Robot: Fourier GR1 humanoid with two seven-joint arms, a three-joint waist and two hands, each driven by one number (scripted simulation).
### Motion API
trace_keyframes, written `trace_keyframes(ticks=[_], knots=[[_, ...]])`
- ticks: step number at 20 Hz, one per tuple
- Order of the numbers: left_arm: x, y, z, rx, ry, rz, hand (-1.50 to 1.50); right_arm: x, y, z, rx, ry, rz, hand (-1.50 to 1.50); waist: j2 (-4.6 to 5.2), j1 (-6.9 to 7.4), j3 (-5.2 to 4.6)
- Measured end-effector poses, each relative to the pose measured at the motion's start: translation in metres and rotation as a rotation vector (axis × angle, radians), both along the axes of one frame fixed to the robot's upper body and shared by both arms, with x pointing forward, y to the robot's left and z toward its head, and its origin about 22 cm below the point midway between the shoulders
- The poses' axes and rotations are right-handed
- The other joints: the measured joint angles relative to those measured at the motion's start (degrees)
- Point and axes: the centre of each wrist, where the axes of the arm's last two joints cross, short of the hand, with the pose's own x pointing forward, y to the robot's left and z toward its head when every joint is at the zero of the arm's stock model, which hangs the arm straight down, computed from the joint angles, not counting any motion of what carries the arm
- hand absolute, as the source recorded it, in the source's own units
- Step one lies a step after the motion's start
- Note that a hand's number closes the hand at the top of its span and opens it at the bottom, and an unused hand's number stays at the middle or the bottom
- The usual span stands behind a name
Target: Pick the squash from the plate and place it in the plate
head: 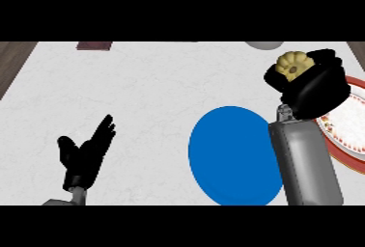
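Two black hands showed over the white desk [143, 96]. The right hand [314, 87] had its fingers curled round the yellow squash [292, 65], holding it up above the edge of the red and white plate [353, 140]. A blue plate [231, 154] lay beside it. The left hand [85, 154] rested open, fingers up.

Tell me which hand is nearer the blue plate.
Right. The right hand, curled round the squash, is just up and right of the blue plate, its forearm running along the plate's right edge. The left hand rests open well off to the plate's left.
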Motion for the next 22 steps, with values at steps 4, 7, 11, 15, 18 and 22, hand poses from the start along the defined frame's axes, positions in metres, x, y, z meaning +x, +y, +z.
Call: trace_keyframes(ticks=[4, 7, 11, 15, 18, 22], knots=[[0.0, 0.003, -0.002, -0.005, 0.006, 0.002, 0.0, 0.001, -0.036, -0.021, -0.018, -0.038, -0.08, 1.5, -0.22, -0.34, 0.03], [-0.001, 0.002, -0.002, -0.007, 0.007, 0.009, 0.0, 0.0, -0.071, -0.031, -0.037, -0.069, -0.158, 1.5, -0.33, -0.51, 0.04], [0.0, 0.001, -0.002, -0.003, 0.019, 0.013, 0.0, -0.006, -0.117, -0.049, -0.005, -0.103, -0.235, 1.5, -0.44, -0.68, 0.04], [-0.001, -0.003, -0.003, -0.007, 0.014, 0.012, 0.0, -0.01, -0.163, -0.058, 0.018, -0.125, -0.28, 1.5, -0.53, -0.63, 0.03], [0.002, 0.0, -0.003, -0.012, 0.023, 0.007, 0.0, -0.016, -0.19, -0.07, 0.032, -0.127, -0.294, 1.5, -0.61, -0.63, 0.03], [0.001, 0.0, -0.002, -0.011, 0.033, 0.008, 0.0, -0.021, -0.221, -0.078, 0.082, -0.13, -0.327, 1.5, -0.57, -0.56, 0.02]])
